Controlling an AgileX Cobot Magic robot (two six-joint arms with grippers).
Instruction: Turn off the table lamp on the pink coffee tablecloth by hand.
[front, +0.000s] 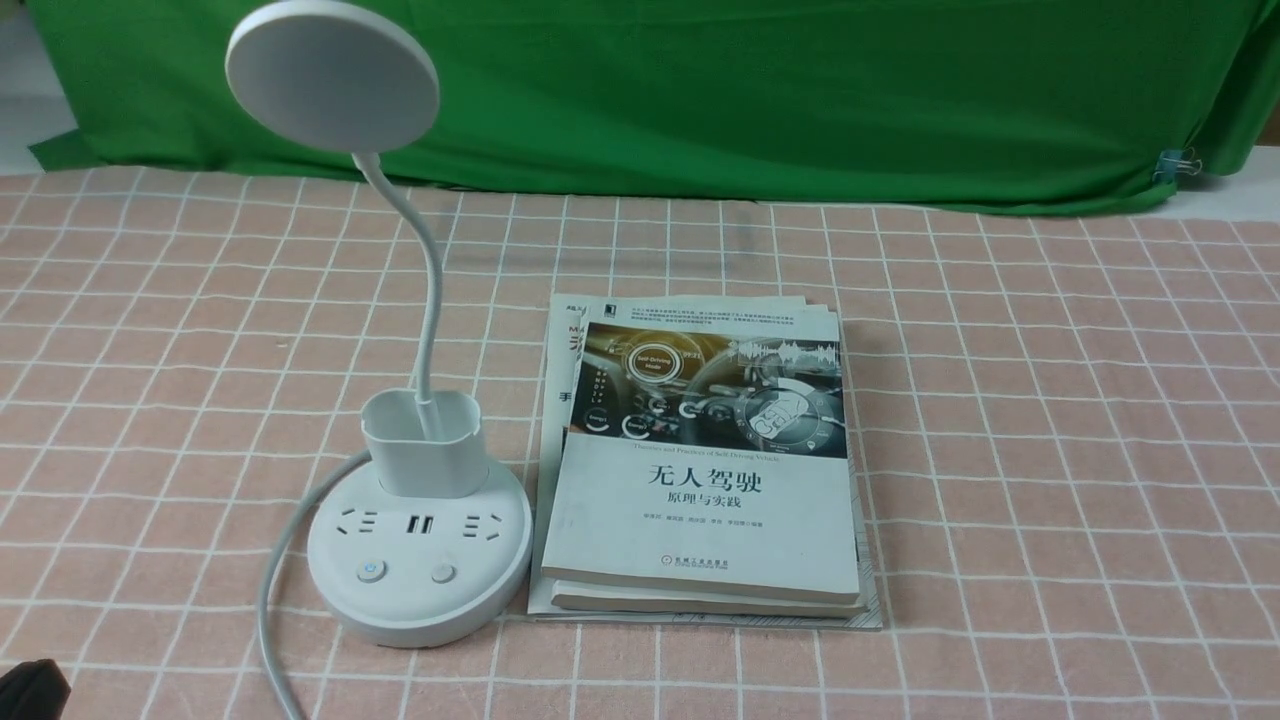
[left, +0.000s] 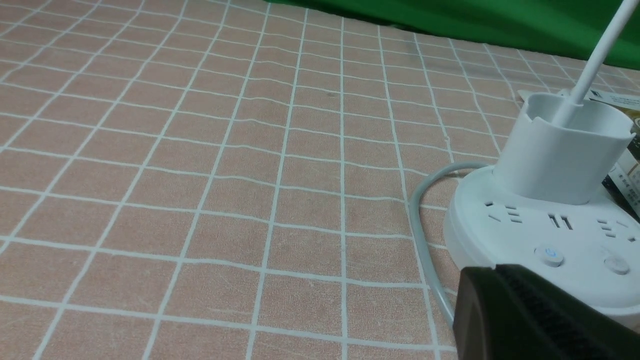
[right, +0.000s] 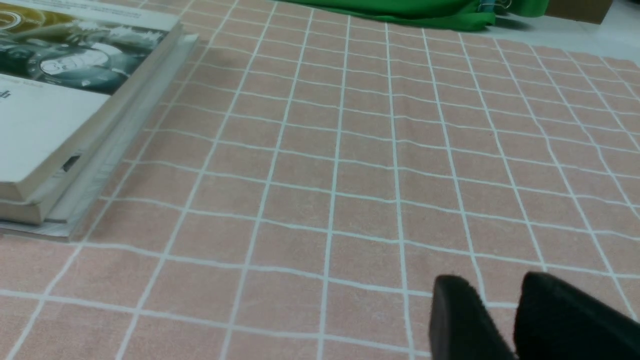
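Note:
The white table lamp (front: 420, 555) stands on the pink coffee tablecloth (front: 1050, 450), left of centre. Its disc head (front: 332, 75) is raised on a bent neck above the cup holder (front: 425, 440). The round base carries sockets and two buttons; the left button (front: 371, 571) shows a small blue light, the right button (front: 443, 573) is plain. In the left wrist view my left gripper (left: 495, 270) is shut and empty, just in front of the base (left: 525, 235), short of the blue-lit button (left: 549, 254). My right gripper (right: 492, 290) is narrowly open and empty over bare cloth.
A stack of books (front: 700, 470) lies right beside the lamp base, and also shows in the right wrist view (right: 55, 115). The lamp's grey cord (front: 270, 590) curves off the base to the near left. A green cloth backdrop (front: 800, 90) hangs behind.

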